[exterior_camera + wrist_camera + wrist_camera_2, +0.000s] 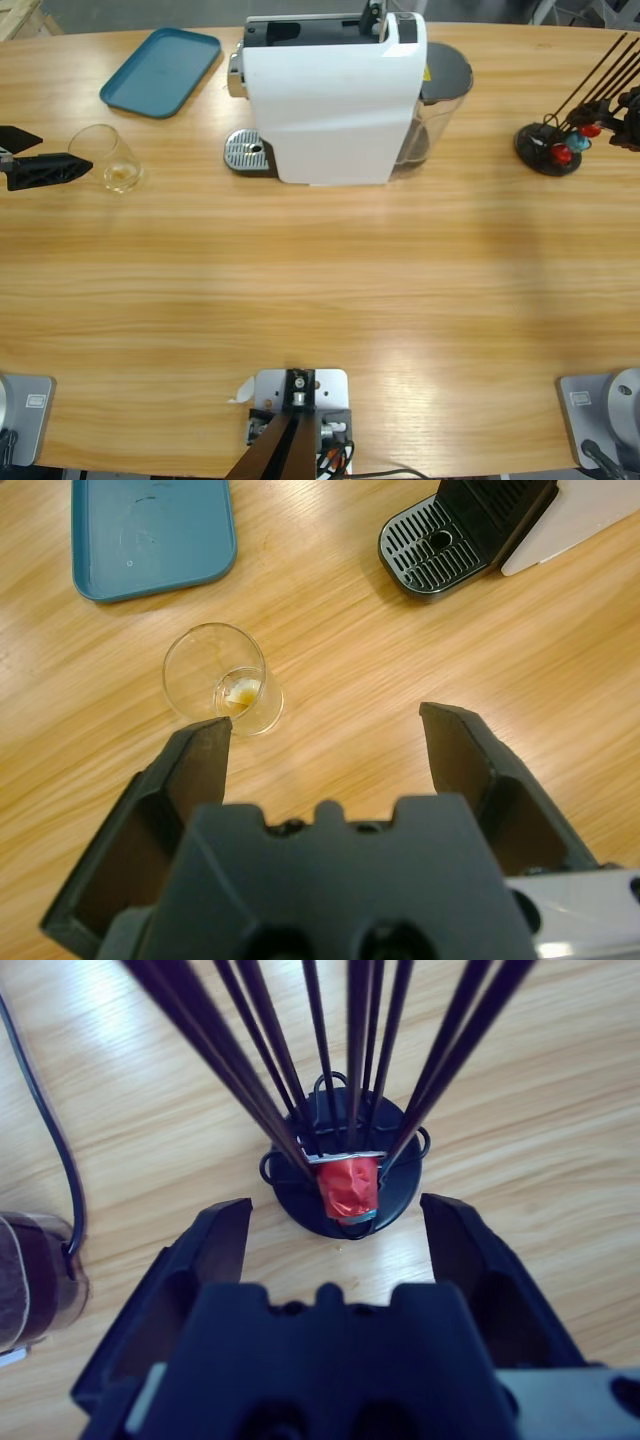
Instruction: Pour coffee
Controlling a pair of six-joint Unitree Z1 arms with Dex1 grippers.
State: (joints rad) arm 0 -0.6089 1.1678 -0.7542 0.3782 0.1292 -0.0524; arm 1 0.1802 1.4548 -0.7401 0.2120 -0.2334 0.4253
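Left gripper (325, 742): jaws spread, nothing held, set just beside the glass tumbler (222, 678). Coffee (240, 692): thin amber layer seen at the tumbler's bottom. Right gripper (335, 1235): jaws spread, empty, faced toward the capsule rack (345, 1175), well apart from the tumbler

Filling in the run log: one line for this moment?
left gripper open beside glass | coffee inside | right gripper open at capsule rack

High view looks down at a slant; left wrist view shares its glass (113, 160) and tray (150, 535).
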